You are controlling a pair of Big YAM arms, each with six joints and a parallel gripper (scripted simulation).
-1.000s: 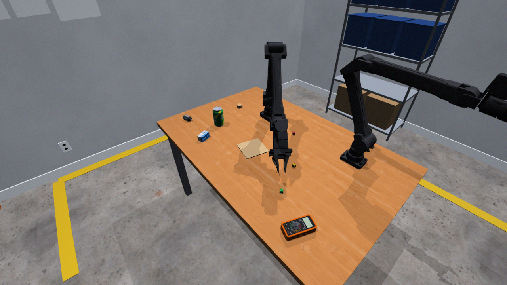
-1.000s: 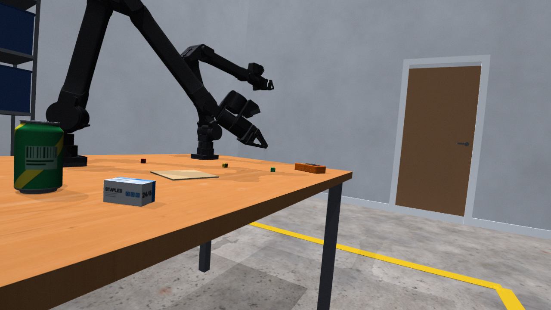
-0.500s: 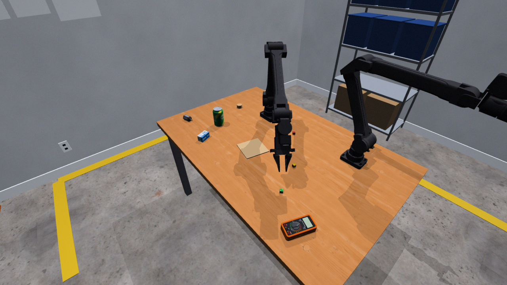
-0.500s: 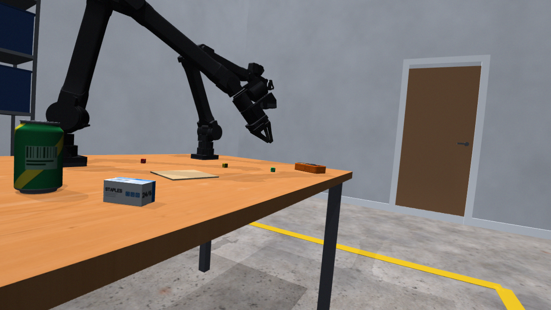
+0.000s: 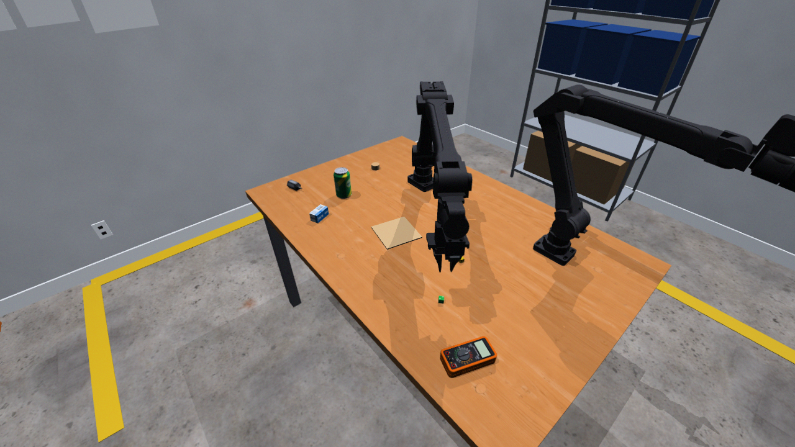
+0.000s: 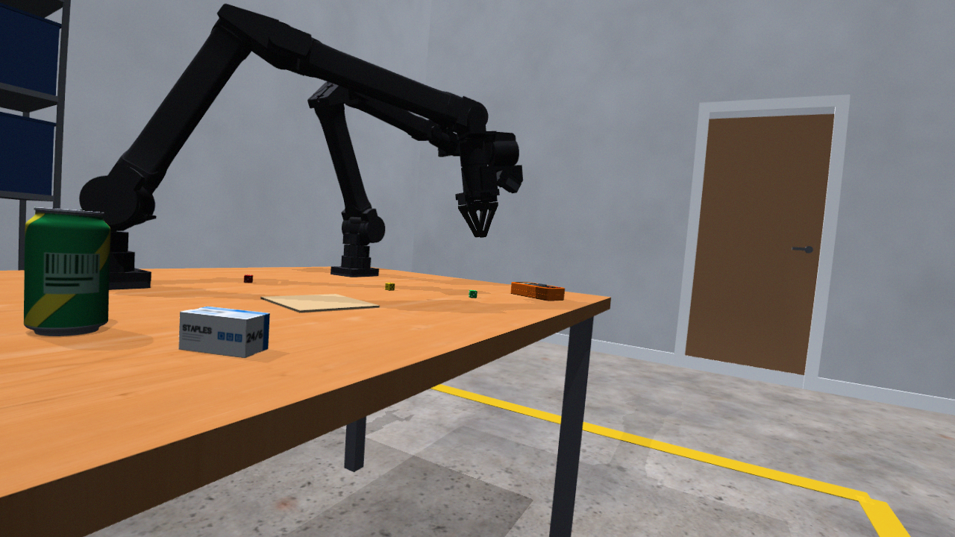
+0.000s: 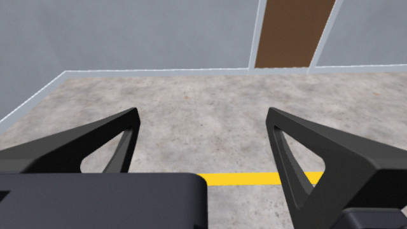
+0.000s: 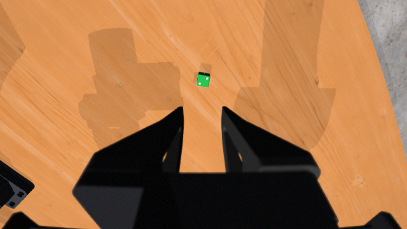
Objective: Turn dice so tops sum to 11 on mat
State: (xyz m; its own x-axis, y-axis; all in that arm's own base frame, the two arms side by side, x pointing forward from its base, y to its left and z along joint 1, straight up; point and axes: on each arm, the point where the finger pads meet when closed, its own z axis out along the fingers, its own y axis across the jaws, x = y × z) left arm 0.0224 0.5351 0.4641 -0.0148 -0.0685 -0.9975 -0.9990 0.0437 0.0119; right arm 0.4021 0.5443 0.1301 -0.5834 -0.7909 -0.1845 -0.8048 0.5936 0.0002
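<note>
Partly parted and gripping nothing, the right gripper (image 5: 445,271) (image 6: 480,236) (image 8: 202,114) hung above the counter (image 5: 344,261) (image 6: 374,347) (image 8: 152,19), nearer than the wide-open left gripper (image 7: 203,114) to the green die (image 5: 440,299) (image 6: 472,294) (image 8: 203,80).

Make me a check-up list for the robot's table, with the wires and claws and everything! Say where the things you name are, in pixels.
Surface: wooden table (image 5: 344,261) (image 6: 200,394) (image 8: 356,143), shadows across it.
Job's things: green die (image 5: 440,299) (image 6: 472,294) (image 8: 203,80), two on top; yellow die (image 5: 461,259) (image 6: 389,286); red die (image 6: 248,278); all three off the mat (image 5: 396,232) (image 6: 320,302).
Clutter: drink can (image 5: 342,183) (image 6: 66,233), staples box (image 5: 318,213) (image 6: 223,332), orange meter (image 5: 468,356) (image 6: 537,291), small dark thing (image 5: 294,185), little round block (image 5: 375,166).
Left claw (image 7: 203,115): wide open, holding nothing.
Right claw (image 5: 445,270) (image 6: 480,236) (image 8: 203,108): partly open, holding nothing, above the table.
Cables: nothing seen.
Surroundings: shelves (image 5: 589,136) (image 6: 26,95), brown door (image 6: 761,247) (image 7: 292,35), wall socket (image 5: 101,229), yellow floor lines (image 5: 105,367) (image 6: 641,441) (image 7: 241,179).
</note>
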